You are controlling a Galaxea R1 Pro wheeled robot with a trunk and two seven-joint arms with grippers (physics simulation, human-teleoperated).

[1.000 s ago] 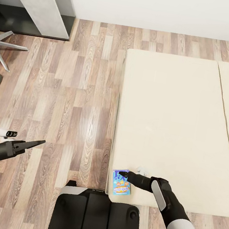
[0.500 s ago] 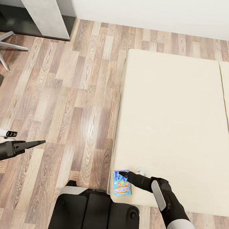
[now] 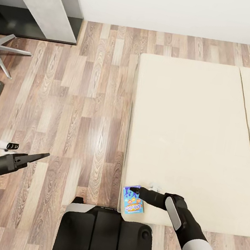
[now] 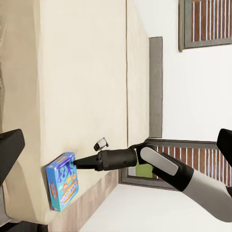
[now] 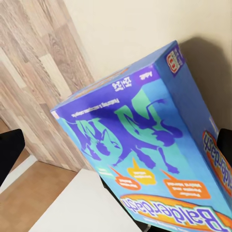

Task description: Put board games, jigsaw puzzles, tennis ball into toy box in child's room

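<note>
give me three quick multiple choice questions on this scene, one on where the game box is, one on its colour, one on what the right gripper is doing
1. Where does the board game lie?
A. on the wood floor
B. at the near corner of the bed
C. on a chair

2. What is the box's main colour?
A. blue
B. red
C. black

3. How does the right gripper stand?
A. raised high over the bed
B. at the box, fingers either side of it
C. resting on the floor

Answers:
1 B, the head view shows it on the mattress corner.
2 A, the right wrist view shows blue print.
3 B, dark fingers flank the box in the right wrist view; a closed grip cannot be confirmed.
</note>
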